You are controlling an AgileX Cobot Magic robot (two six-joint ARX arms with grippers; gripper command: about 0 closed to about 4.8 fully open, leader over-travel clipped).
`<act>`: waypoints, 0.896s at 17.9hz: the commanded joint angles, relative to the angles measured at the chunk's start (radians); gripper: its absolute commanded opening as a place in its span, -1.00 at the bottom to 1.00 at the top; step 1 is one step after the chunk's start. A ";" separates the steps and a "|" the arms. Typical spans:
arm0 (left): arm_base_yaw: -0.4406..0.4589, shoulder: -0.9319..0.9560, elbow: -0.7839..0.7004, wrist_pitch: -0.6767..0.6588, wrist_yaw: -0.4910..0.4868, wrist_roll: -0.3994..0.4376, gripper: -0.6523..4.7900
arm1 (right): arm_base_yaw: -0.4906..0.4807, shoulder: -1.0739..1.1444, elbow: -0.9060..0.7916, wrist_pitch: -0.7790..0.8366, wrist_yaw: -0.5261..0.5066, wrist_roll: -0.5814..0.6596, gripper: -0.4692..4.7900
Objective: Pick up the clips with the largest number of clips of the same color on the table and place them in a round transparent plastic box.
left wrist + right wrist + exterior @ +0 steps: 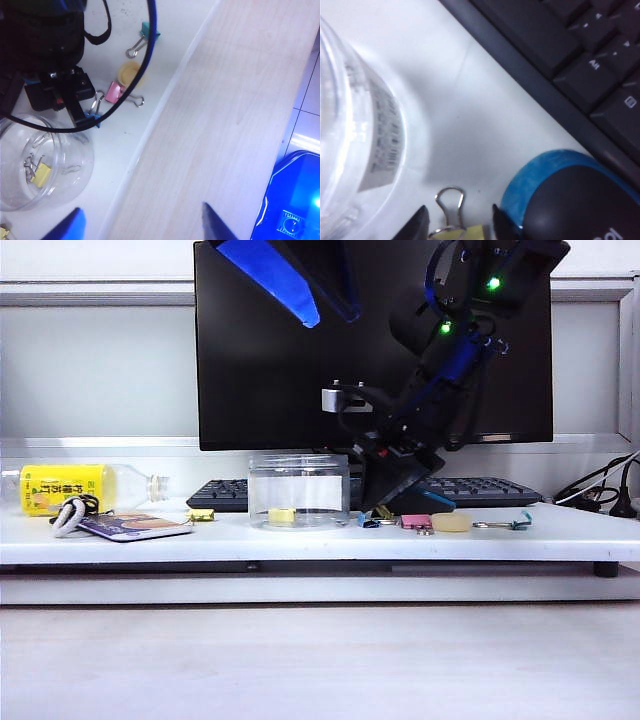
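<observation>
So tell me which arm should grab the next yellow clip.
Right. The right claw already straddles a yellow clip beside the round transparent plastic box, fingers either side. The left claw hangs open high over the table edge, away from any clip.

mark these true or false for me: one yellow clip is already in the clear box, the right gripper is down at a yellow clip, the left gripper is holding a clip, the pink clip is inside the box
1. One yellow clip already lies in the round clear box. True.
2. The right gripper is low on the table with its fingers on either side of a yellow clip beside the box. True.
3. The left gripper holds a clip. False: it is open and empty, raised over the table edge.
4. The pink clip is inside the box. False: it lies on the table outside it.
</observation>
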 commanded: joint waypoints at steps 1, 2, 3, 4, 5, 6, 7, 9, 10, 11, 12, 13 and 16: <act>0.002 -0.002 0.001 0.008 0.000 -0.006 0.39 | 0.001 0.000 0.004 0.008 0.002 0.003 -0.43; 0.002 -0.002 0.001 0.008 0.000 -0.006 0.39 | 0.001 0.000 0.004 0.006 0.002 0.004 -0.47; 0.002 -0.002 0.001 0.008 0.000 -0.006 0.39 | 0.001 0.000 0.004 0.003 0.002 0.004 -0.58; 0.002 -0.002 0.001 0.008 0.001 -0.006 0.39 | 0.001 0.000 0.004 0.001 0.001 0.005 -0.59; 0.002 -0.002 0.001 0.008 0.001 -0.006 0.39 | 0.001 0.000 0.004 0.002 0.001 0.019 -0.70; 0.002 -0.002 0.001 0.008 0.000 -0.006 0.39 | 0.001 0.000 0.004 0.002 -0.002 0.026 -0.76; 0.002 -0.002 0.002 0.008 0.000 -0.006 0.39 | 0.001 0.000 0.004 0.002 -0.003 0.030 -0.79; 0.002 -0.002 0.001 0.008 0.001 -0.007 0.39 | 0.001 -0.002 0.004 -0.002 -0.003 0.030 -0.83; 0.002 -0.002 0.001 0.008 0.001 -0.007 0.39 | 0.001 -0.002 0.004 -0.005 -0.003 0.032 -0.83; 0.002 -0.002 0.001 0.008 0.000 -0.007 0.39 | 0.001 -0.003 0.004 -0.006 -0.003 0.042 -0.83; 0.002 -0.002 0.001 0.008 0.001 -0.007 0.39 | 0.001 -0.006 0.004 -0.006 -0.006 0.047 -0.83; 0.002 -0.002 0.001 0.008 0.001 -0.006 0.39 | 0.001 -0.014 0.005 -0.007 -0.015 0.047 -0.83; 0.002 -0.002 0.002 0.008 0.001 -0.006 0.39 | -0.002 -0.061 0.006 0.008 -0.017 0.047 -0.83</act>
